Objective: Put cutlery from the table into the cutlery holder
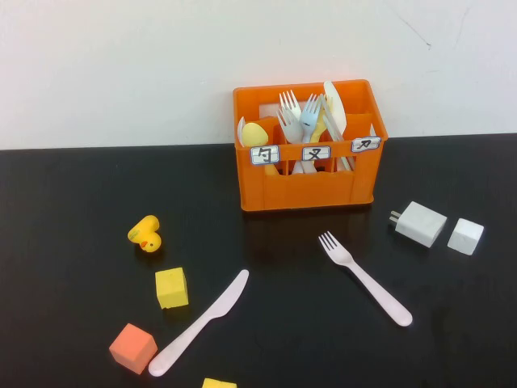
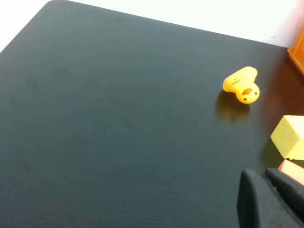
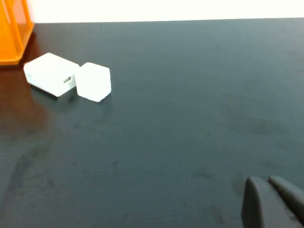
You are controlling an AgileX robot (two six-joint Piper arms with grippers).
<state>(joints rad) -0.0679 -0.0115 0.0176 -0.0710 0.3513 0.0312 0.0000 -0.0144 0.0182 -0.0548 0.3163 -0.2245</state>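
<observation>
The pale pink knife (image 1: 200, 322) lies on the black table (image 1: 73, 194) at the front left, handle toward me. The pale pink fork (image 1: 364, 277) lies right of centre, tines pointing at the orange cutlery holder (image 1: 307, 179), which stands at the back centre with several utensils in it. Neither gripper shows in the high view. My left gripper (image 2: 262, 175) is shut and empty above the left side of the table, near the cubes. My right gripper (image 3: 266, 180) is shut and empty above the right side of the table. The knife and fork are out of both wrist views.
A yellow duck toy (image 1: 146, 234), a yellow cube (image 1: 171, 288) and an orange cube (image 1: 132, 347) lie left of the knife; another yellow piece (image 1: 219, 383) is at the front edge. A white charger and a white cube sit right of the holder.
</observation>
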